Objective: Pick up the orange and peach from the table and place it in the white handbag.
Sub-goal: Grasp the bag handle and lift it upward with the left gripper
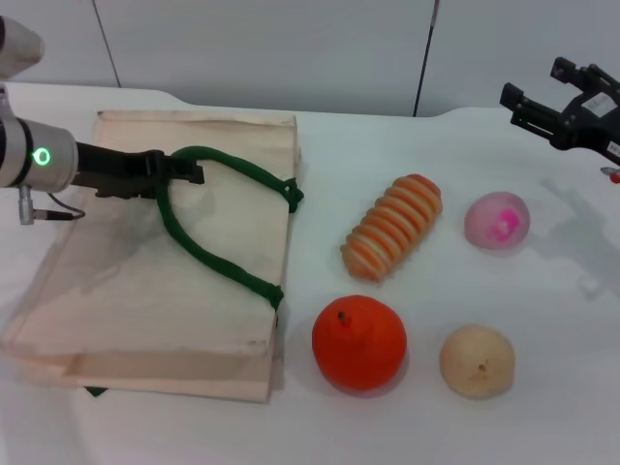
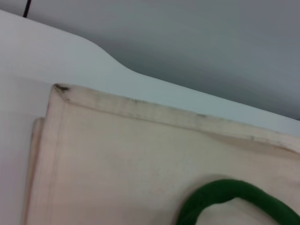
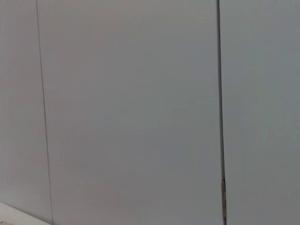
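The white handbag [image 1: 145, 281] lies flat on the table's left half, and its cream cloth [image 2: 122, 159] fills the lower half of the left wrist view. My left gripper [image 1: 186, 172] reaches in from the left and is shut on the bag's dark green handle [image 1: 218, 260], whose loop [image 2: 234, 194] also shows in the left wrist view. The orange [image 1: 358, 343] sits near the front, just right of the bag. Farther right and back rests the pink peach [image 1: 497, 221]. My right gripper [image 1: 539, 95] hovers open and empty at the far right, above and behind the peach.
A ribbed orange-and-cream oblong piece [image 1: 391, 227] lies between the bag and the peach. A beige round fruit [image 1: 477, 361] sits to the right of the orange. The right wrist view shows only a grey wall [image 3: 140, 112].
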`<state>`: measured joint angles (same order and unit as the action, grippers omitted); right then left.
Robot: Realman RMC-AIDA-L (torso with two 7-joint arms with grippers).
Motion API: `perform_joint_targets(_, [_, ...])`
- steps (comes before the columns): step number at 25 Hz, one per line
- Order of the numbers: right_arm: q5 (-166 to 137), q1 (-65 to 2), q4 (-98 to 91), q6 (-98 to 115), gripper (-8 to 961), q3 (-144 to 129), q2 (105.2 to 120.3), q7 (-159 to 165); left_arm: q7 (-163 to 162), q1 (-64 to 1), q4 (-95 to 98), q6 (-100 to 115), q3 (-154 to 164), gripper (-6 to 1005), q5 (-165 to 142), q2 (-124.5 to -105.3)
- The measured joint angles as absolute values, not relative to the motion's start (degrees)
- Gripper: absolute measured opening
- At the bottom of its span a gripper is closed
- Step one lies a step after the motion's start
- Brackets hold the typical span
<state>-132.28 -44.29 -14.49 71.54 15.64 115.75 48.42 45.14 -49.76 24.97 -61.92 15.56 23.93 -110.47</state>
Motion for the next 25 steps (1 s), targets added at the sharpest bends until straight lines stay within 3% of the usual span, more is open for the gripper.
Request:
perform_joint_targets(19, [-132.3, -44.5, -13.6, 71.9, 853, 15.6, 115.84, 48.4, 44.0, -49.9, 24.3, -60.2, 17.2, 842, 23.5, -110.47])
perform_joint_targets(22, [-132.3, -44.4, -13.5, 72.0, 852, 15.6, 115.84, 48.4, 43.9, -49.9, 24.3, -60.1, 17.3, 580, 23.4, -110.47])
perform_joint_targets(25, [-132.3, -44.4, -13.2, 72.2, 851, 15.6, 115.84, 48.4, 43.9, -49.9, 24.2, -59.9, 17.2, 547, 23.4, -110.47])
